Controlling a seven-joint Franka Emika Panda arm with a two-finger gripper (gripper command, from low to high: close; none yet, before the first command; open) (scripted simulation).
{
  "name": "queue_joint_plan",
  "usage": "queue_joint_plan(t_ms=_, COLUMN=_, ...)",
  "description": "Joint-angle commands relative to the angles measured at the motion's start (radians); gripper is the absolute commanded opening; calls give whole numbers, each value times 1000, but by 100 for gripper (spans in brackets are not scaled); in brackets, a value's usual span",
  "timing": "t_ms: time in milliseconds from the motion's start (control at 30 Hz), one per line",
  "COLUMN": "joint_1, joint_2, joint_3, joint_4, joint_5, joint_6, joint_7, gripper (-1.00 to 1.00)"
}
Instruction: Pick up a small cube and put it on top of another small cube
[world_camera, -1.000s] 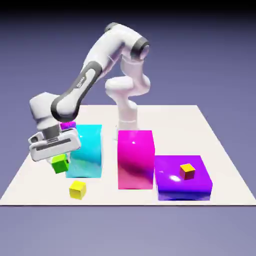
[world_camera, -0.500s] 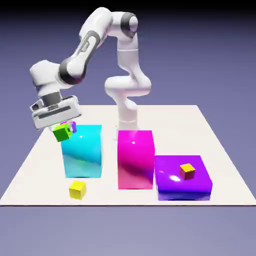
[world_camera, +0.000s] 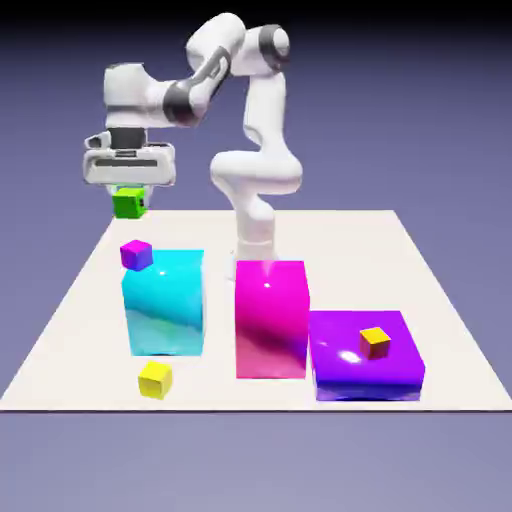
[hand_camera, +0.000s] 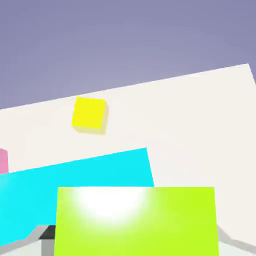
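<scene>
Cyan block (world_camera: 166, 305), magenta block (world_camera: 271, 320) & big purple block (world_camera: 345, 375) look glossy, smooth.

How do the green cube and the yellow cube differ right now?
The green cube is held up in the air by the gripper, while the yellow cube sits on the table. The green cube hangs behind the cyan block's front; the yellow cube lies in front of that block. Both are small, plain cubes.
</scene>
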Motion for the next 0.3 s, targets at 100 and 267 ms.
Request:
queue_joint_plan(t_ms=100, joint_1=19, joint_2=101, joint_3=-48, joint_4=-74, joint_5=-4, joint_6=174, joint_7=-12, gripper=-100)
queue_joint_plan(t_ms=267, joint_1=19, joint_2=104, joint_3=-50, joint_4=-76, joint_5=-4, joint_6=180, joint_7=-13, gripper=100)
